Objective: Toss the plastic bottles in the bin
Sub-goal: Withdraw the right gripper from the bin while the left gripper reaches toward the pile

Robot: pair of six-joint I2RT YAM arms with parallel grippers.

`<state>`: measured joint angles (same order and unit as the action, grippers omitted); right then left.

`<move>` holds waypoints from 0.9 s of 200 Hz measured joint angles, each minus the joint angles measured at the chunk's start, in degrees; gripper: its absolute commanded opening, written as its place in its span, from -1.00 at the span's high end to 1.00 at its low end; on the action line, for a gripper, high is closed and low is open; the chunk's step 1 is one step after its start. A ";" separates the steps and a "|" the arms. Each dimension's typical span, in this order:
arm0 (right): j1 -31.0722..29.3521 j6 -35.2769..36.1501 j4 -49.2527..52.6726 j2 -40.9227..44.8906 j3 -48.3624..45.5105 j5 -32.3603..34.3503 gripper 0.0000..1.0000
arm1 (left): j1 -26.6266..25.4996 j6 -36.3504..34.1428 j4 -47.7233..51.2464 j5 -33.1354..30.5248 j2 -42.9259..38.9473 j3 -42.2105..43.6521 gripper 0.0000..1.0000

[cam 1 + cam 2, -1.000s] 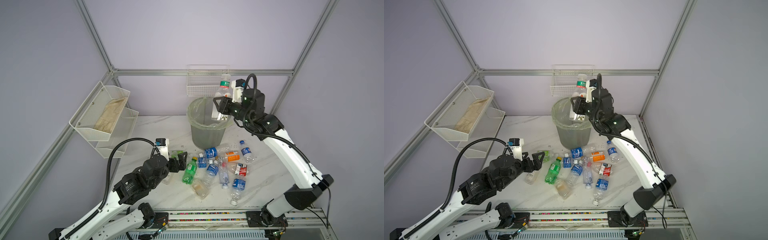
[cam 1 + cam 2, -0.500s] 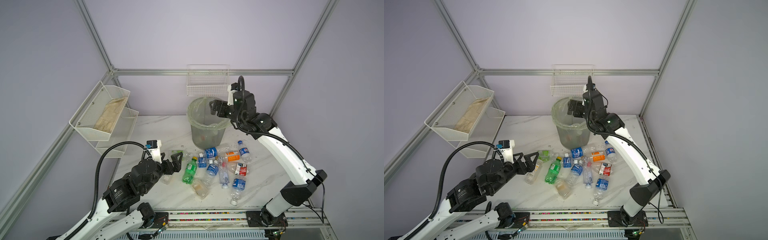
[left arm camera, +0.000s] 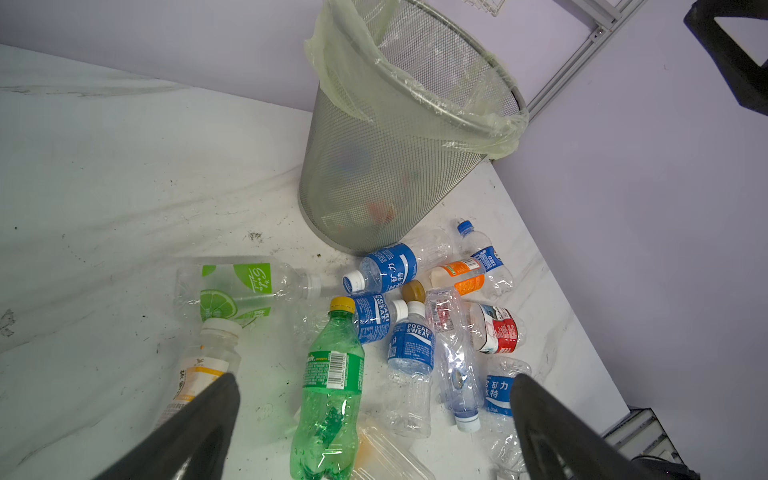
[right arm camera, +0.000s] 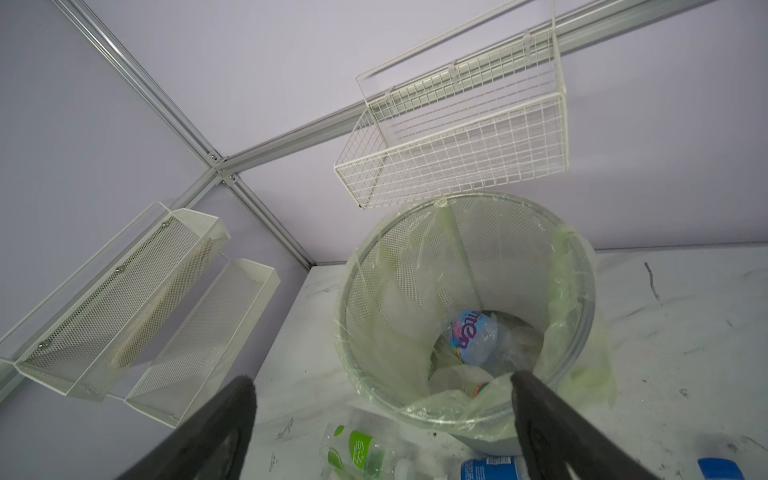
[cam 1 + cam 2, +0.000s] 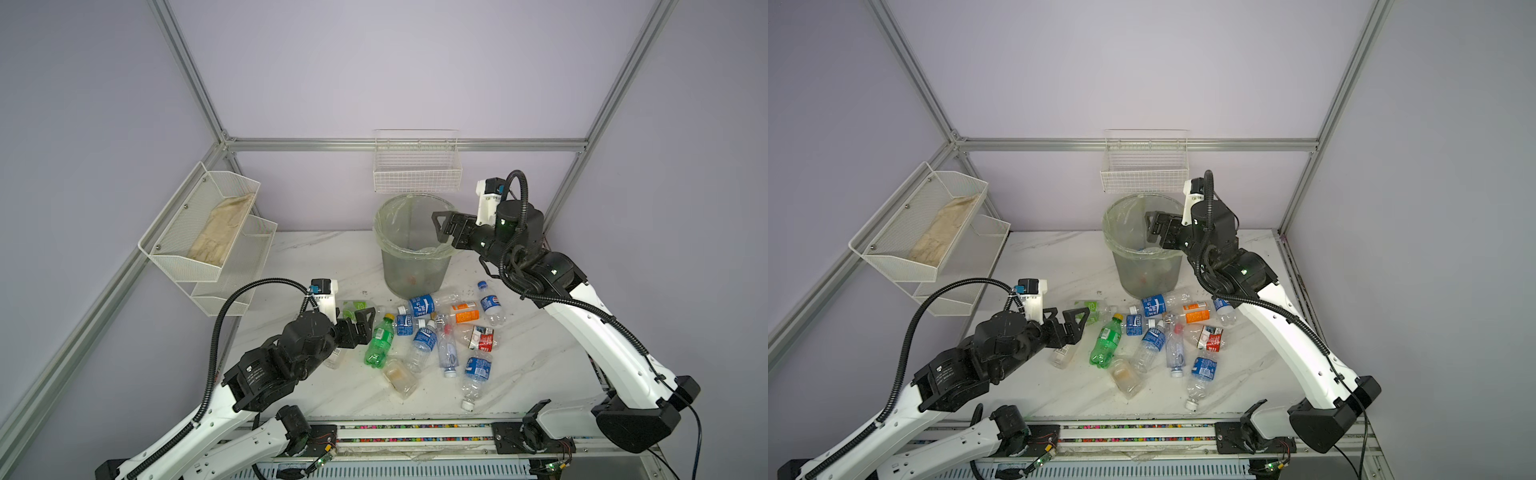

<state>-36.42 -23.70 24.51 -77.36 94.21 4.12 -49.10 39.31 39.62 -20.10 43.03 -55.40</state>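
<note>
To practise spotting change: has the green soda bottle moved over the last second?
No. The green soda bottle lies equally far from the bin as before.

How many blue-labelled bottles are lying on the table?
5 blue-labelled bottles: one by the bin, one farthest right, two side by side centrally, one nearest the front. Others may hide underneath.

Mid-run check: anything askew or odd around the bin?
The green liner of the bin sits unevenly: it drapes well over the rim on one side and sags loosely inside elsewhere. The bin itself stands upright.
</note>
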 measured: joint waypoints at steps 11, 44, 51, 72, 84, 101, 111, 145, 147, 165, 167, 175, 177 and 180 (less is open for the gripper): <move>0.00 -0.37 -0.09 0.33 -0.07 -0.72 -0.95 | -0.11 -0.11 0.00 0.55 0.87 0.00 -1.00; 0.00 -2.21 -0.79 1.25 -1.11 -0.68 -0.95 | -1.01 -1.01 0.00 1.92 4.42 0.00 -1.00; 0.00 -2.45 -0.92 1.86 -1.97 -0.46 -0.95 | -1.33 -1.07 -0.02 2.12 4.90 0.00 -1.00; 0.00 -2.86 -1.11 4.17 -4.79 0.02 -0.95 | -2.45 -1.51 -0.13 2.62 6.05 0.00 -1.00; 0.00 -3.34 -1.42 5.73 -6.60 0.61 -0.95 | -3.04 -1.75 -0.31 2.99 6.69 0.00 -1.00; 0.00 -4.39 -1.57 7.89 -9.05 1.53 -0.95 | -3.89 -2.49 -1.03 3.52 8.15 0.00 -1.00; 0.02 -4.79 -1.57 8.57 -9.81 2.01 -0.95 | -4.37 -2.95 -1.51 3.74 9.38 0.00 -1.00; 0.04 -5.88 -1.57 10.64 -13.20 2.99 -0.95 | -6.69 -4.50 -3.43 5.46 13.46 0.00 -1.00; 0.04 -5.92 -1.57 10.80 -13.42 3.10 -0.95 | -6.84 -4.52 -3.56 5.55 13.60 0.00 -1.00; 0.04 -6.34 -1.55 12.17 -15.19 3.96 -0.95 | -8.59 -5.44 -5.42 6.73 15.34 -0.02 -1.00; 0.04 -6.40 -1.55 12.33 -15.41 4.02 -0.95 | -8.83 -5.53 -5.68 6.80 15.56 -0.02 -1.00; 0.04 -6.54 -1.55 13.03 -16.09 4.17 -0.95 | -9.49 -5.84 -6.34 7.10 16.31 -0.09 -1.00; 0.04 -6.56 -1.55 13.16 -16.24 4.22 -0.95 | -9.64 -5.90 -6.54 7.26 16.52 -0.11 -1.00; 0.04 -6.60 -1.55 13.44 -16.46 4.26 -0.95 | -9.90 -5.95 -6.86 7.41 16.87 -0.11 -1.00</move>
<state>-36.38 -30.30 22.96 -63.92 77.76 8.38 -59.00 33.36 32.75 -12.69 59.90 -55.51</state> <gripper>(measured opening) 0.974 0.998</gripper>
